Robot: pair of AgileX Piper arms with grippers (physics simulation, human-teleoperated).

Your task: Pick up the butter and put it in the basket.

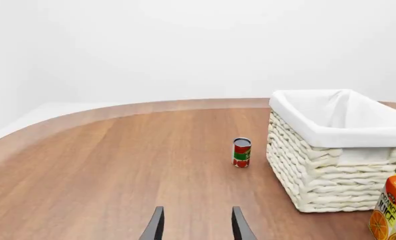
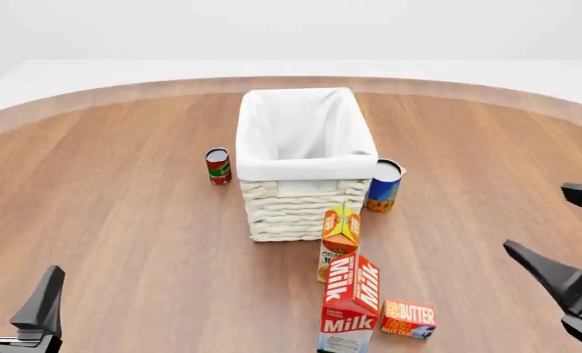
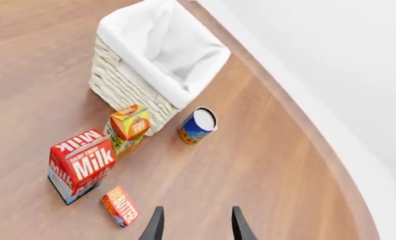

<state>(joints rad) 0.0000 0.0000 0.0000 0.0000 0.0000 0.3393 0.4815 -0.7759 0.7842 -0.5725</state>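
In the left wrist view, the left gripper (image 1: 196, 225) is showing two spread fingers with nothing between them, pointing over bare wood toward a small red can (image 1: 241, 152) standing beside the basket (image 1: 331, 150); a juice carton (image 1: 393, 210) is peeking in at the edge. In the front view, the butter (image 2: 408, 318) is lying flat on the table (image 2: 124, 220), just right of the milk carton (image 2: 350, 305), well in front of the basket. In the right wrist view, the right gripper (image 3: 196, 225) is hanging open and empty, the butter lying just beside its fingers, a blue can (image 3: 198, 125) standing by the basket.
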